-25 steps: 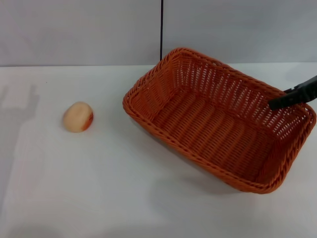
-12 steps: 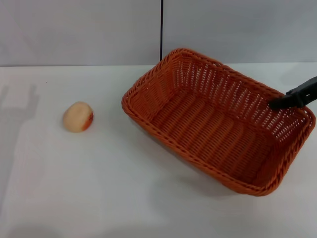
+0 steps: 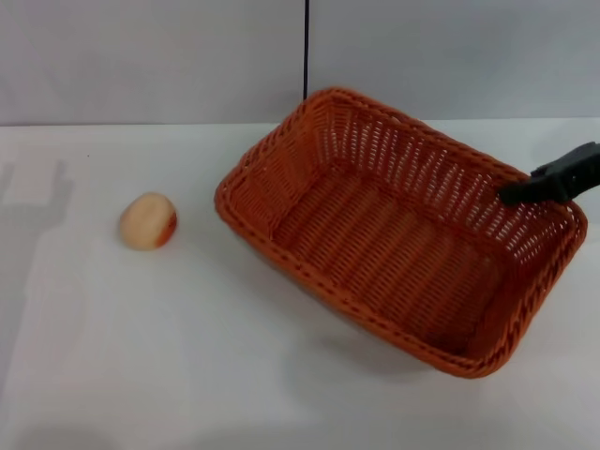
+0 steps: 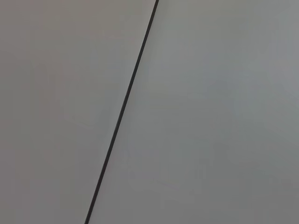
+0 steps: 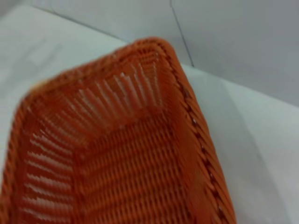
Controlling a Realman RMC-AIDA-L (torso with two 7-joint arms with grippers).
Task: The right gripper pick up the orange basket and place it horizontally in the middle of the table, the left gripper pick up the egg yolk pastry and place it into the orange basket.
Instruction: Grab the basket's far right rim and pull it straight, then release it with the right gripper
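The orange basket (image 3: 375, 253) sits right of the table's middle, turned at an angle, with a shadow beneath its near side. My right gripper (image 3: 511, 195) reaches in from the right edge and is shut on the basket's far right rim. The right wrist view looks down into the basket (image 5: 117, 154) along its length. The egg yolk pastry (image 3: 147, 221), pale with an orange-red edge, lies on the white table (image 3: 141, 356) to the left, well apart from the basket. My left gripper is out of view; its wrist view shows only wall.
A grey wall (image 3: 150, 56) with a vertical black seam (image 3: 306, 47) runs behind the table. The same seam (image 4: 124, 107) crosses the left wrist view. Bare tabletop lies between the pastry and the basket and along the front.
The basket has shifted left toward the table's middle with my right gripper holding its rim. The pastry has stayed put.
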